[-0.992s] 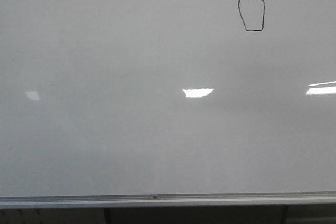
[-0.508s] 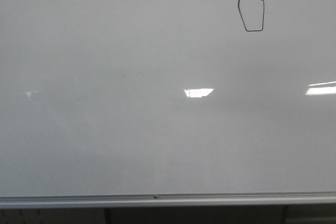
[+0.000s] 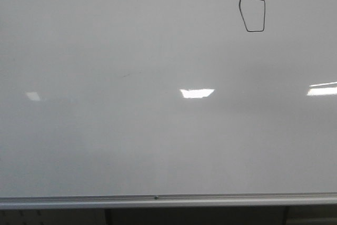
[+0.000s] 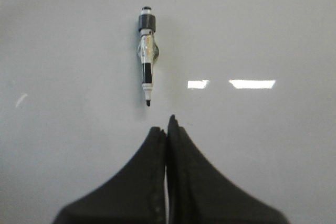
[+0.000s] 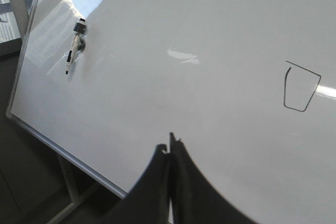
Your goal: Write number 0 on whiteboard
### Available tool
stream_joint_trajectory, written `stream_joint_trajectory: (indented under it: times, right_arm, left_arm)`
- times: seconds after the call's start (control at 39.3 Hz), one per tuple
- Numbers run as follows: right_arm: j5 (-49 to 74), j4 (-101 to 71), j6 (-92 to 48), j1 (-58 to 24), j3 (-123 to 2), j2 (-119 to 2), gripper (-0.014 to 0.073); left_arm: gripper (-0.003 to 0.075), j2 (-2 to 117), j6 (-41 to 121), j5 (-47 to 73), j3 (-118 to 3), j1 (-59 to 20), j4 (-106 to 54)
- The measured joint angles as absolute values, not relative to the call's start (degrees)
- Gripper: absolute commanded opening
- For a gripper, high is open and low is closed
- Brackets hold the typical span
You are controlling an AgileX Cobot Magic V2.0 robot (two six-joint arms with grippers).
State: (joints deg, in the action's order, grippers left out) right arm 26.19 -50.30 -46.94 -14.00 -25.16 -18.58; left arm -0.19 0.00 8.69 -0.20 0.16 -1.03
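The whiteboard [image 3: 131, 130] fills the front view, pale and glossy, with a silver bottom rail [image 3: 158, 200]. The number 0 [image 3: 254, 14], a small angular black outline, is at its upper right; it also shows in the right wrist view [image 5: 300, 92]. A marker [image 4: 147, 56] hangs on the board, tip down, a little beyond my left gripper [image 4: 168, 124]; it also shows in the right wrist view [image 5: 74, 45]. My left gripper is shut and empty. My right gripper [image 5: 170, 145] is shut and empty, off the board's face. Neither gripper shows in the front view.
Bright light reflections [image 3: 197, 93] lie across the board. In the right wrist view the board's lower left corner and its stand leg [image 5: 71, 187] show, with a dark floor beyond.
The reflections on the board have shifted slightly. The drawn 0 has not changed.
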Motion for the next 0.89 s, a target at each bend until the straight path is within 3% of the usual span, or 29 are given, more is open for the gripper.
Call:
stream_joint_trajectory:
  times: [0.89]
  right_arm:
    - [26.19, -50.3, -46.94, -14.0, -25.16, -18.58, -0.0069]
  left_arm:
    - [-0.002, -0.19, 0.0, 5.17, 0.3, 0.38, -1.03]
